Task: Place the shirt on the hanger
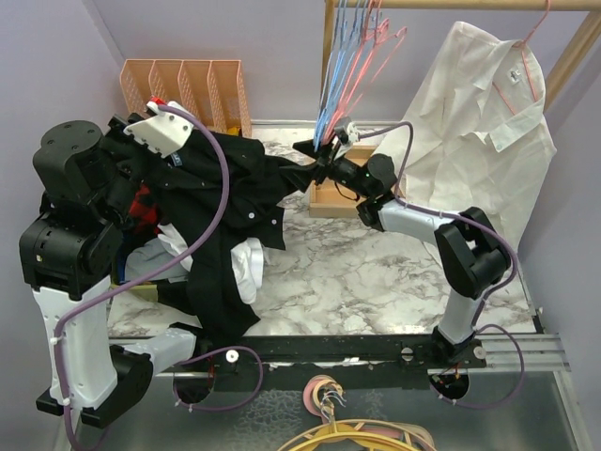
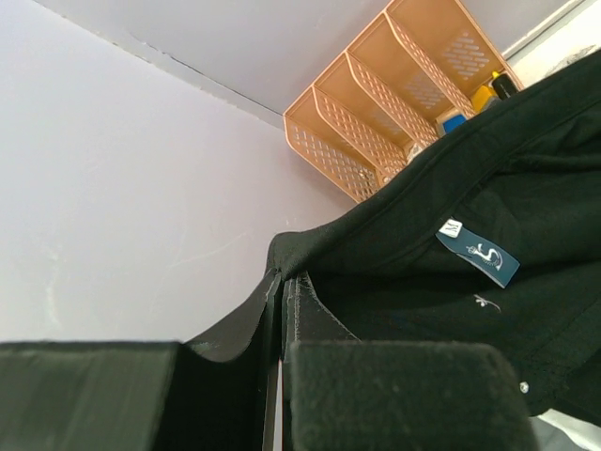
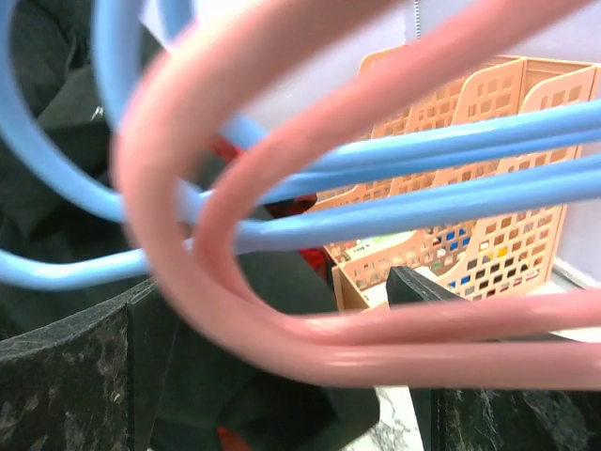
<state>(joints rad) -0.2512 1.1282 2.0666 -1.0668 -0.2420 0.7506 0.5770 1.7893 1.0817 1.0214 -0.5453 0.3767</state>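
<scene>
A grey-veined white marble table (image 1: 376,272) fills a corner of lavender walls (image 1: 263,38). At its far-left corner, a peach perforated plastic file rack (image 1: 188,89) holds small yellow and blue items (image 2: 479,96). The black long-sleeved shirt (image 1: 225,207) hangs stretched above the table's left side, its cloth pinched by the left gripper (image 2: 282,289). The right gripper (image 3: 268,282) shows fingers apart around black cloth, behind the pink-red wire hanger (image 3: 376,348); it grips nothing yet.

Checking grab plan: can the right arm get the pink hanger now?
Likely yes: the right pincer is open with the pink hanger right by its wrist, though blue hangers crowd close.
</scene>
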